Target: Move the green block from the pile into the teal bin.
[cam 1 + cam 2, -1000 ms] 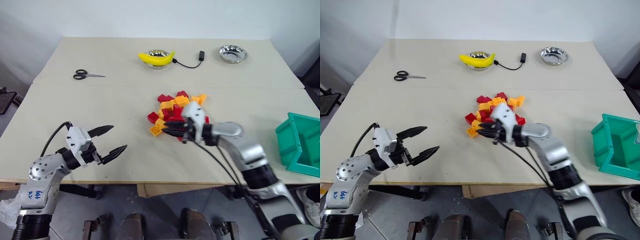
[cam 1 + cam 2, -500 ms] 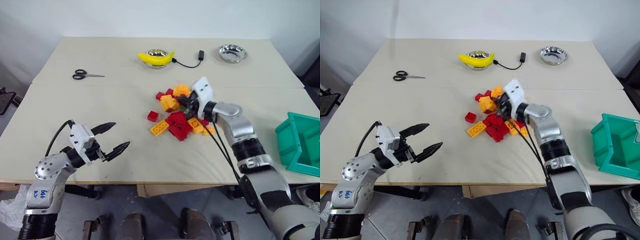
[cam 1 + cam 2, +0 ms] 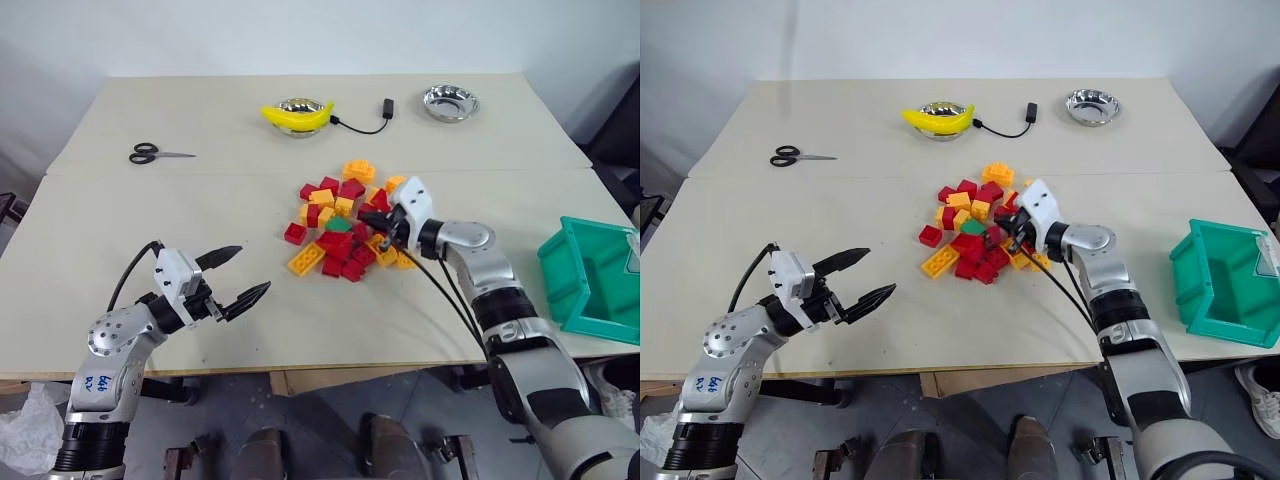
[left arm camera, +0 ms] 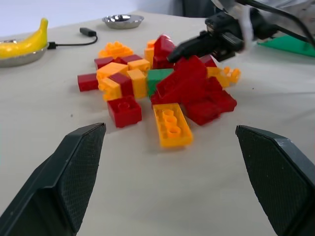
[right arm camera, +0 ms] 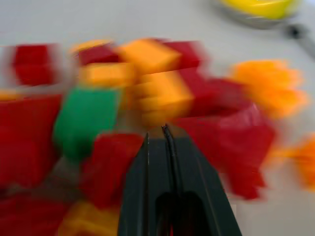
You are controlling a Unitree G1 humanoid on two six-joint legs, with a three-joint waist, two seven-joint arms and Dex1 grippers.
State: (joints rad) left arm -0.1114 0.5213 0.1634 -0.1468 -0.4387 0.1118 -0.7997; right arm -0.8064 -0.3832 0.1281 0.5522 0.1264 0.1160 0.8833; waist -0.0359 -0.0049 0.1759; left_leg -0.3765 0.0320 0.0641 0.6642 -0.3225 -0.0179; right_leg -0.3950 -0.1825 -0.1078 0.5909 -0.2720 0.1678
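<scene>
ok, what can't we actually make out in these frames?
- Right wrist view: motion blur smears the pile; the green block has no clear edges.
- Head views: the teal bin is cut off by the frame edge; its floor is hidden.
- Right hand: contact with blocks unclear.

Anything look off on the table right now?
Nothing damaged. The pile is scattered loosely, with the green block exposed near its middle. A banana lies across a steel bowl, and the teal bin sits at the table's right edge.
</scene>
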